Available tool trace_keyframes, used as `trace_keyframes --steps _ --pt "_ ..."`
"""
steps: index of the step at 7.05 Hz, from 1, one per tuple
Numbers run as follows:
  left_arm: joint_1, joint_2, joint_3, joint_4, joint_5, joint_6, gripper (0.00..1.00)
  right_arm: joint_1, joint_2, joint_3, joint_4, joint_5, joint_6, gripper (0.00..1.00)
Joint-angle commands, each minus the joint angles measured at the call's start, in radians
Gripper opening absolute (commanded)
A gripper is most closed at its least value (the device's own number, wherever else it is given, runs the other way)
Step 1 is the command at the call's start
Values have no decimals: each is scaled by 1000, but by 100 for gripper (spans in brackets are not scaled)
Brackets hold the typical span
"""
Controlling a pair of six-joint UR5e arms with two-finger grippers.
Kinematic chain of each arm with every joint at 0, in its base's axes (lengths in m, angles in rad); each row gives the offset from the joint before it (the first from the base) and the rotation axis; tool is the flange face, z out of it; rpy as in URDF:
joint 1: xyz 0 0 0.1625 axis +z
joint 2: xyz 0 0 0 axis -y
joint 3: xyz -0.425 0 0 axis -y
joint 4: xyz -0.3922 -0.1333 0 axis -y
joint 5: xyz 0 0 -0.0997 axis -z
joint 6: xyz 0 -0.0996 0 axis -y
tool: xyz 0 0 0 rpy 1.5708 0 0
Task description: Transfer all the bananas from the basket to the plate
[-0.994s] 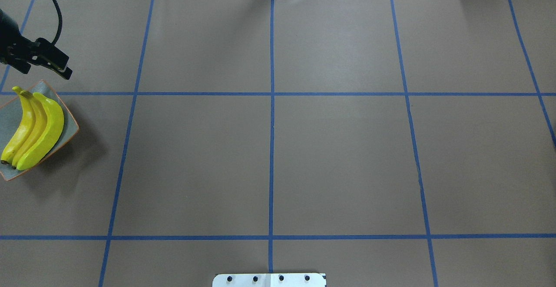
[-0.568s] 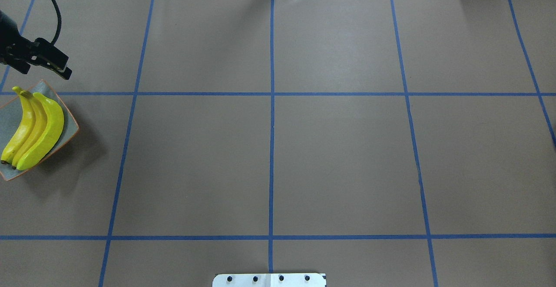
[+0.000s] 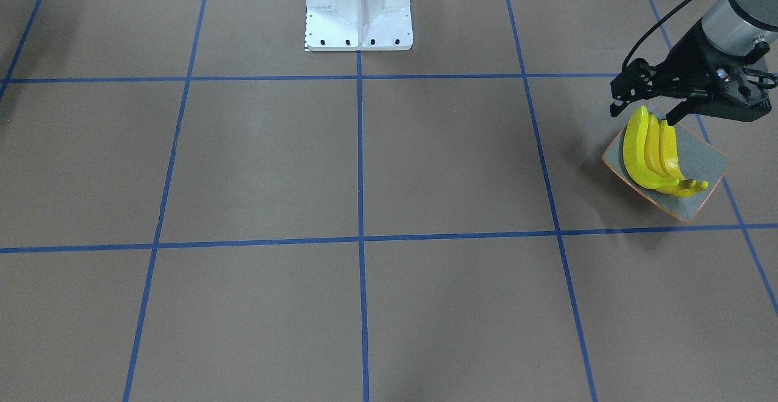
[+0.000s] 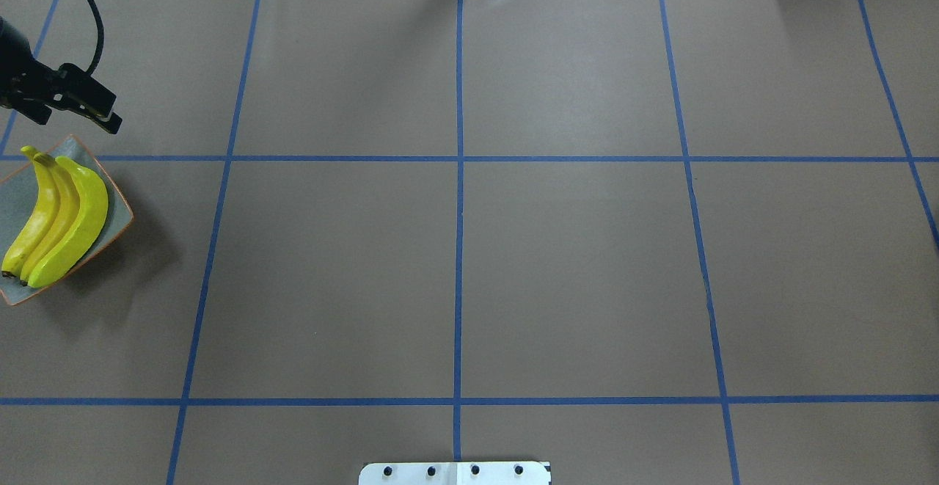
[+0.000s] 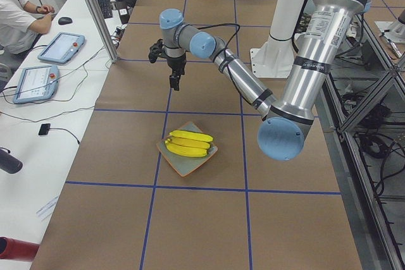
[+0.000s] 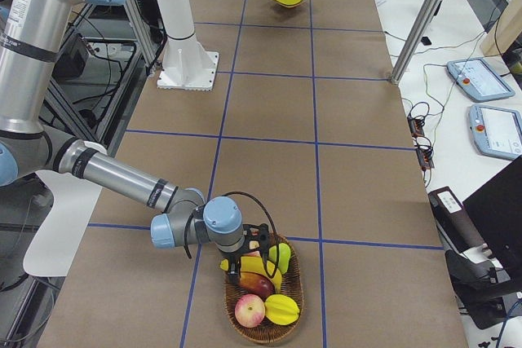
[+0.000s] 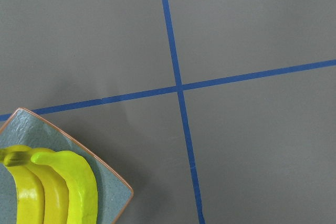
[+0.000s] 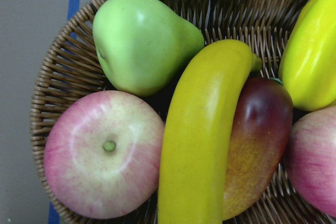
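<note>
Three yellow bananas lie side by side on the grey-green plate at the table's left end. My left gripper hangs open and empty just beyond the plate's far corner. One more banana lies in the wicker basket among other fruit. My right gripper sits low over that basket; its fingers are not visible in the wrist view, but it is open.
In the basket are a green pear, a pink apple, a red-yellow mango and a yellow fruit. The white robot base stands mid-table. A person sits at a side desk with tablets.
The left gripper has stayed in place just beyond the plate. The bananas and the plate have not moved.
</note>
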Motion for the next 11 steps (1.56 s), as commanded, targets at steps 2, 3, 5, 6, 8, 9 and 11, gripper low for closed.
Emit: trace_keyframes --steps 2,3,5,6,8,9,11 --pt "0 0 -3 0 0 -1 100 -27 1 -10 0 -3 -10 90" --pt "0 0 -3 0 -5 -2 100 -27 1 -15 0 -3 -10 81" --pt "0 -2 -3 0 -6 -4 100 -27 1 -27 2 -3 -22 27" --pt "0 -2 -6 0 -6 -4 100 -25 6 -49 5 -1 -78 2" --pt "-3 -3 -8 0 -20 -5 100 -19 12 -47 6 3 -131 0" --pt "-8 -6 -8 0 -21 -5 100 37 26 -43 3 6 -178 0" --pt "-8 -17 -9 0 -29 -49 100 123 52 -43 -2 8 -266 0"
